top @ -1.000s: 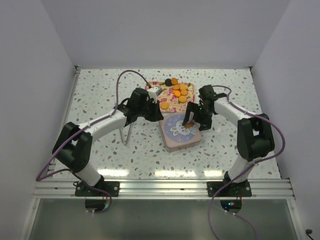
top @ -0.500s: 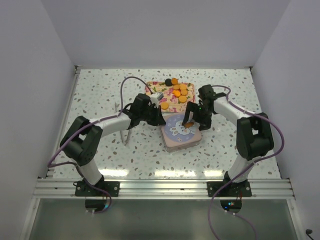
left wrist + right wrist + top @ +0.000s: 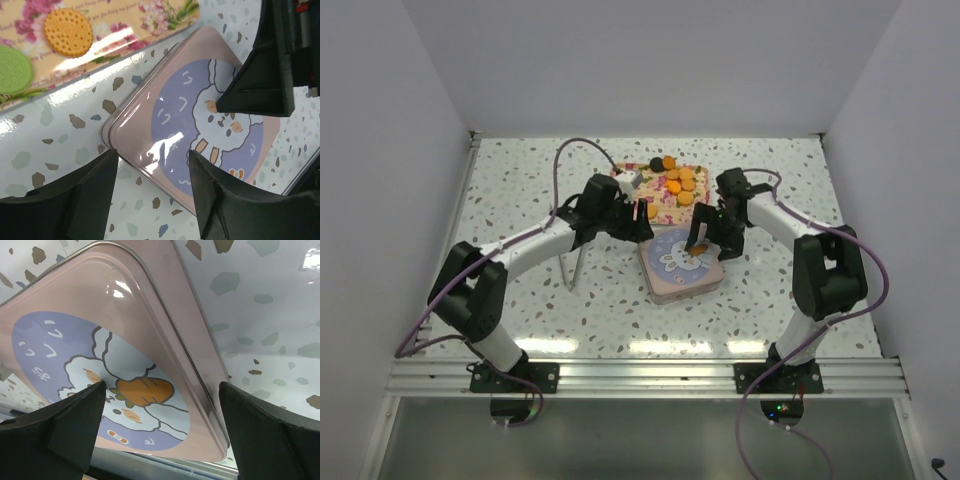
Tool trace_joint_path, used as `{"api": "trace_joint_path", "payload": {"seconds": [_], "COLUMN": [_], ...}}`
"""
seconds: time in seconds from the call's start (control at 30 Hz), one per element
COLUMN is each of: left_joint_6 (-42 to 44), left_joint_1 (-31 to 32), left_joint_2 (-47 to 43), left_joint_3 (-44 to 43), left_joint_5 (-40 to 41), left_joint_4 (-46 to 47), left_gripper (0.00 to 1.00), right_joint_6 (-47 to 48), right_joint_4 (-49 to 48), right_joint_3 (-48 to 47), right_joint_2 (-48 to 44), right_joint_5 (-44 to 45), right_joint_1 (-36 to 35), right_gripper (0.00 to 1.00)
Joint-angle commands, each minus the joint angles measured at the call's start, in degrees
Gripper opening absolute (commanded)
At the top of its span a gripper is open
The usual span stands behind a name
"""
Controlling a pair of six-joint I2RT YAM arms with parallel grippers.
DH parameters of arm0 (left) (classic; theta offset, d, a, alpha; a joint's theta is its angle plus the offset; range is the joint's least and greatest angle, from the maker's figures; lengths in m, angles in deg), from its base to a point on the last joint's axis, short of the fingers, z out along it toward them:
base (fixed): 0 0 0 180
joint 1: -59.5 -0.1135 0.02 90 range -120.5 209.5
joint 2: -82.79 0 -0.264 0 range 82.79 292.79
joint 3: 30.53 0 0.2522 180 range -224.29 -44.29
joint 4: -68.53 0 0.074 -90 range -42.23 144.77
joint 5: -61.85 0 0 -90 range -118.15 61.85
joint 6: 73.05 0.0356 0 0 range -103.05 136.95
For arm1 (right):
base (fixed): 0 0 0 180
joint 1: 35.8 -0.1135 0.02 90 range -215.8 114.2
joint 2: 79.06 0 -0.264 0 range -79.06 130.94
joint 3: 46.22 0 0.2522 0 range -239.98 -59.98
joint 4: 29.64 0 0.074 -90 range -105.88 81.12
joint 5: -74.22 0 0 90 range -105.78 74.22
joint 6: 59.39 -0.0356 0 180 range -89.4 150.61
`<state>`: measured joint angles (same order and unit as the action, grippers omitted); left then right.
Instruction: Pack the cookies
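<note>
Several cookies (image 3: 680,182), mostly orange with a black one, lie on the floral tray (image 3: 660,203) at the back. The left wrist view shows an orange cookie (image 3: 68,31) and a green one (image 3: 12,69) on that tray. In front of it stands the pink square tin (image 3: 672,272), its rabbit lid (image 3: 200,125) lying on it. My left gripper (image 3: 152,200) is open over the tin's far-left corner, with nothing between its fingers. My right gripper (image 3: 162,435) is wide open across the tin's right edge, one finger over the lid (image 3: 100,340) and the other over the table.
A pair of thin metal tongs lies on the speckled table left of the tin, under the left forearm. White walls close the table on three sides. The two grippers sit close together over the tin.
The left arm swung in towards the tin and back out. An orange cookie that showed by its gripper at the tray's near edge is now partly hidden from above. The right arm has not moved.
</note>
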<state>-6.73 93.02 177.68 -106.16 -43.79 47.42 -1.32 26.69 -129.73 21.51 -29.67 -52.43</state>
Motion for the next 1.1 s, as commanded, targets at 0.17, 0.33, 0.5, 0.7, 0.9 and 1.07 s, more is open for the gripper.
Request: {"api": "trace_joint_path", "payload": {"seconds": [0.17, 0.33, 0.5, 0.7, 0.9, 1.07], "left_joint_6": [1.3, 1.7, 3.6, 6.7, 6.5, 9.3], "left_joint_1": [0.1, -0.1, -3.0, -9.9, -11.0, -11.2], "left_joint_2": [-6.8, -9.9, -13.8, -22.8, -34.9, -46.1], "left_joint_3": [-4.6, -4.8, -4.6, 0.2, 12.2, 31.2], "left_joint_5": [4.6, 7.5, 9.5, 18.9, 41.5, 49.8], "left_joint_4": [-4.1, -6.3, -9.8, -11.8, -5.7, 8.6], "left_gripper": [0.74, 0.84, 0.91, 0.92, 0.96, 1.00], "right_joint_6": [2.5, 3.4, 5.3, 6.0, 7.0, 6.0], "right_joint_4": [4.4, 7.2, 11.9, 12.5, 7.2, 1.8], "right_joint_3": [-4.9, -7.9, -13.3, -15.6, -10.2, -4.0], "right_joint_2": [-3.9, -6.8, -11.6, -19.2, -35.0, -48.2], "right_joint_5": [6.9, 9.2, 13.2, 9.0, 4.1, 5.2], "right_joint_1": [-0.1, 0.7, 0.8, 0.7, 0.7, 0.7], "right_gripper": [0.99, 0.99, 0.99, 0.99, 0.99, 0.99]}}
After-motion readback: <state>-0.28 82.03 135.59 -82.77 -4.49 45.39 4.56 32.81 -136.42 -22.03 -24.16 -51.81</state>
